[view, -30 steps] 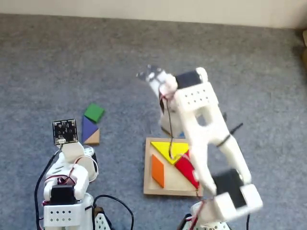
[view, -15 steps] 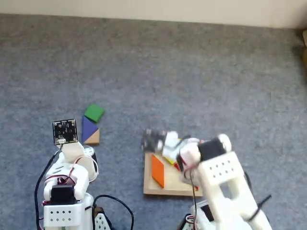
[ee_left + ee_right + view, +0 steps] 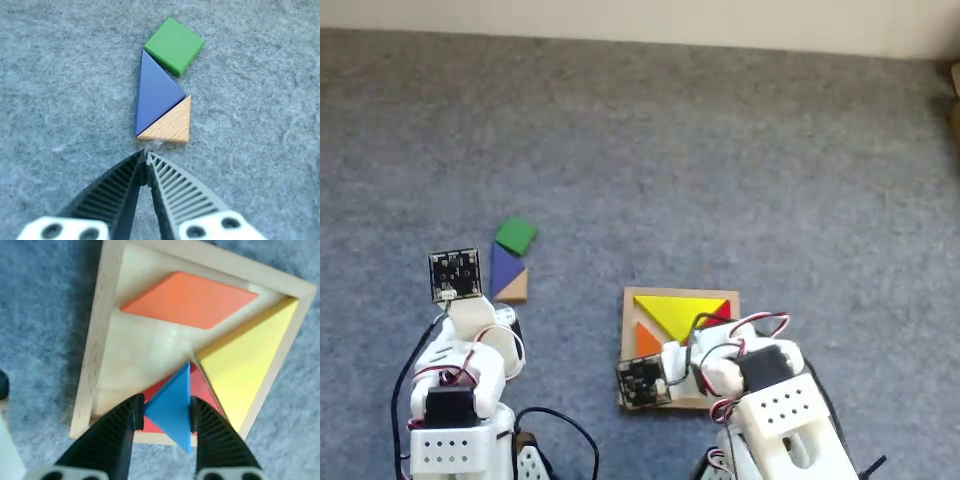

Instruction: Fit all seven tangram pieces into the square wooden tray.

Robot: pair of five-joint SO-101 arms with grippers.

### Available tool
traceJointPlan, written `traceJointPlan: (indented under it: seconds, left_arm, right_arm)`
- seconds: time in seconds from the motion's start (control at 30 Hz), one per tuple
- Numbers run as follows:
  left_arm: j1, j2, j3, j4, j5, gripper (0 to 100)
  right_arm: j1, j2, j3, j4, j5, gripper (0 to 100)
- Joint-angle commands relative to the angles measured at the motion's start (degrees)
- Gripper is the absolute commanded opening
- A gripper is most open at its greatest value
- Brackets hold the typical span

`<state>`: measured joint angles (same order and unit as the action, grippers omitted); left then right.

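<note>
The square wooden tray [image 3: 628,345] [image 3: 95,355] holds a yellow triangle [image 3: 680,312] [image 3: 245,375], an orange parallelogram [image 3: 645,340] [image 3: 192,300] and a red triangle [image 3: 721,314] [image 3: 202,387]. My right gripper [image 3: 165,402] hangs over the tray's near part, shut on a light blue triangle [image 3: 172,407] just above the red one. Left of the tray, a green square [image 3: 516,236] [image 3: 174,45], a dark blue triangle [image 3: 503,268] [image 3: 155,95] and a plain wooden triangle [image 3: 514,288] [image 3: 170,125] lie together on the carpet. My left gripper [image 3: 146,155] is shut and empty, its tips just short of the wooden triangle.
Grey carpet [image 3: 720,150] covers the whole floor. The right arm's body [image 3: 770,400] covers the tray's near right corner. A pale wall strip [image 3: 620,20] runs along the far edge.
The right arm swung back from beyond the tray and came down over its near part. The left arm stayed still.
</note>
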<state>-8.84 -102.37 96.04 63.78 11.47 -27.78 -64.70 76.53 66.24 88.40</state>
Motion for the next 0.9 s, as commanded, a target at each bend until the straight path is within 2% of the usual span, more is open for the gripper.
traceJointPlan:
  seconds: [0.0, 0.2, 0.37, 0.43, 0.6, 0.87]
  left_arm:
    - [-0.7, -0.1, 1.2, 0.1, -0.4, 0]
    - [-0.7, -0.1, 1.2, 0.1, -0.4, 0]
    - [-0.7, -0.1, 1.2, 0.1, -0.4, 0]
    - [-0.7, -0.1, 1.2, 0.1, -0.4, 0]
    - [-0.7, -0.1, 1.2, 0.1, -0.4, 0]
    - [-0.7, -0.1, 1.2, 0.1, -0.4, 0]
  right_arm:
    - [-3.5, -1.0, 1.1, -3.6, 2.1, 8.1]
    - [-6.7, -1.0, 4.3, -8.7, 1.9, 11.1]
    - [-6.7, -1.4, 3.8, -9.4, -9.8, 35.3]
    - [-6.7, -1.4, 2.5, -9.7, -10.8, 40.2]
    - [-6.0, -1.4, -1.5, -9.4, -11.8, 34.1]
    - [1.5, -1.4, -8.9, -9.4, -31.2, 9.2]
